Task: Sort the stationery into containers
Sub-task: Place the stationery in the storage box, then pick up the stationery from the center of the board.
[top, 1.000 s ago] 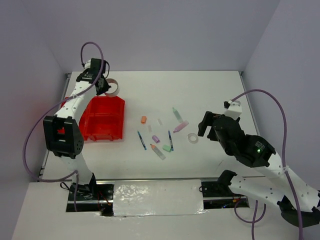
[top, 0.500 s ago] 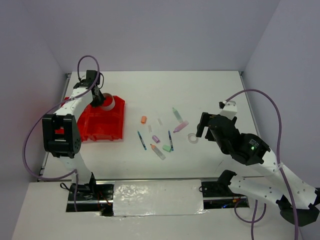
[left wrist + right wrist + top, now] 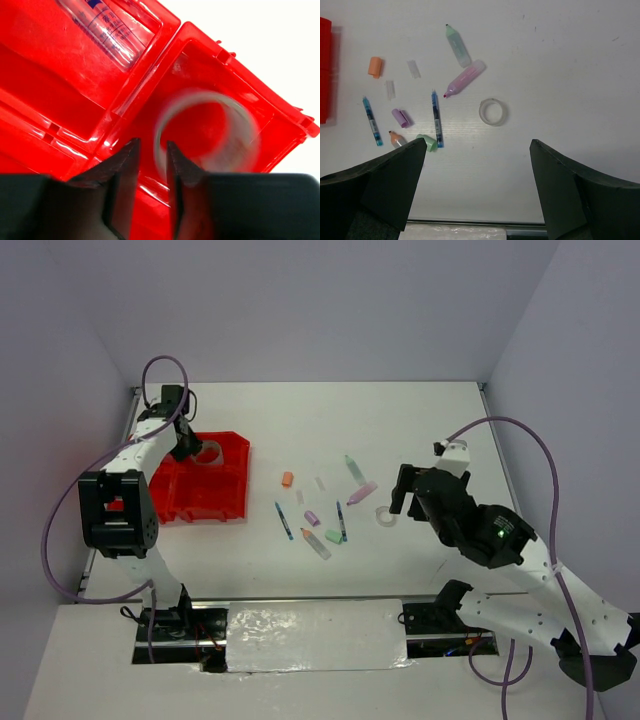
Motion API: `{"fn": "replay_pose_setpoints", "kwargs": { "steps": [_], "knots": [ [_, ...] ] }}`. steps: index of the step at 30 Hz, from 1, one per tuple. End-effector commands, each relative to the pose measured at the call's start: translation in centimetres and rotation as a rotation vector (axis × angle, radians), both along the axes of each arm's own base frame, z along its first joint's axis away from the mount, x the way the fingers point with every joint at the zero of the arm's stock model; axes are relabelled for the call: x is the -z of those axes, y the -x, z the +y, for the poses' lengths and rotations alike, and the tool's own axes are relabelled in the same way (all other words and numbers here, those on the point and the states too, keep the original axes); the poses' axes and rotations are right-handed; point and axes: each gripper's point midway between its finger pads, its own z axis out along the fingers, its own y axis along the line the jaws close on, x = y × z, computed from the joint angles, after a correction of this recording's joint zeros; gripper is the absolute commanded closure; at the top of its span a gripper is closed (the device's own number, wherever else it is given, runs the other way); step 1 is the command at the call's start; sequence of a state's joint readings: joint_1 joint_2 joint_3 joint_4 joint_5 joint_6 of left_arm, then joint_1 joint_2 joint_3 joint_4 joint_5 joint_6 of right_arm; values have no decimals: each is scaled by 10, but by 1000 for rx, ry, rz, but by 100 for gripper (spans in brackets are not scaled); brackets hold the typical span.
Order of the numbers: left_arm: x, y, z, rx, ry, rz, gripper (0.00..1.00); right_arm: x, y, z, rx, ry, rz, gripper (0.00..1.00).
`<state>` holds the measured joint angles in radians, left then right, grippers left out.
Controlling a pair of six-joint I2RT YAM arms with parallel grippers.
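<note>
While the right fingers [image 3: 380, 175] gape toward the worktop's [image 3: 570, 75] right edge, the tape ring [image 3: 493, 111] looks light, stiff, pinchable across its wall; left fingers are partly open.

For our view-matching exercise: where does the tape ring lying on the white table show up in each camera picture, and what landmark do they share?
Top external: the tape ring lies right of centre, beside the purple marker.
Left wrist: not in it; the blurred ring there is another one, over the red tray.
Right wrist: the tape ring sits near the middle.
Shared landmark: the red tray, in all three views.
</note>
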<state>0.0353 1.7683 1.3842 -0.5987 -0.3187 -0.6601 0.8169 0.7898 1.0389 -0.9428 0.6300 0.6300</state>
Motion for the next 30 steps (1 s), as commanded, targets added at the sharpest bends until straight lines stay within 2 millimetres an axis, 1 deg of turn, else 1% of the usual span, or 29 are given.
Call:
{"fn": "replay_pose_setpoints", "kwargs": {
  "steps": [1,2,3,6,8,9,10,11,12,13,14,15,16,17,18,19,20,21,22,23,24,25,26,27,28,29,30],
  "knots": [
    [-8,-7,4,-26,7,-37,55,0,-5,3,1,-4,-15,8],
    [-8,-9,3,-24,13,-42,50,0,-5,3,1,-1,-14,8],
    [-7,-10,2,-21,18,-46,42,1,-6,3,4,1,-12,8],
    [-11,-12,0,-17,34,-60,29,2,-6,4,-3,7,-8,8],
    [-20,-13,-3,-6,47,-86,25,3,-7,5,-4,2,-12,8],
    [-26,-15,-5,0,53,-104,24,8,-7,7,-13,4,1,8],
    [-37,-16,-7,10,60,-134,23,9,-10,9,-17,-5,-6,8],
    [-43,-17,-12,32,78,-151,22,13,-13,11,-24,-9,-1,8],
    [-59,-17,-15,46,84,-190,17,27,-12,16,-50,-14,37,8],
    [-70,-18,-21,69,91,-216,15,35,-19,14,-32,-16,56,8],
    [-89,-16,-27,107,93,-257,11,49,-20,13,-27,-9,87,8],
    [-100,-15,-32,130,91,-281,8,56,-23,12,-20,-14,106,8],
    [-112,-13,-36,150,84,-299,5,63,-27,16,-37,-35,125,8],
    [-133,-6,-50,212,79,-341,1,78,-31,6,-2,-35,156,9],
    [-144,-2,-57,248,80,-364,1,83,-34,5,3,-47,167,9],
    [-149,6,-68,292,89,-372,0,90,-38,8,-6,-63,182,10],
    [-156,13,-75,343,84,-389,1,98,-42,-1,28,-65,202,10],
    [-175,26,-87,407,105,-450,1,109,-41,-3,37,-55,226,11],
    [-168,37,-98,454,113,-441,1,113,-45,-3,39,-56,231,12],
    [-171,45,-101,489,102,-456,1,124,-46,-1,32,-52,264,13],
    [-170,61,-107,528,113,-474,1,132,-49,1,30,-57,271,14],
    [-168,69,-112,561,116,-479,1,138,-50,3,22,-54,285,17],
    [-168,76,-113,584,109,-484,1,151,-50,5,18,-47,330,18],
    [-172,88,-113,600,105,-506,0,157,-52,3,26,-45,346,21],
    [-159,96,-114,620,108,-484,1,161,-55,5,21,-45,349,25],
    [-157,101,-114,634,99,-481,1,164,-57,6,21,-45,354,28],
    [-153,112,-113,643,96,-480,1,172,-60,7,21,-49,368,30]
  ]
}}
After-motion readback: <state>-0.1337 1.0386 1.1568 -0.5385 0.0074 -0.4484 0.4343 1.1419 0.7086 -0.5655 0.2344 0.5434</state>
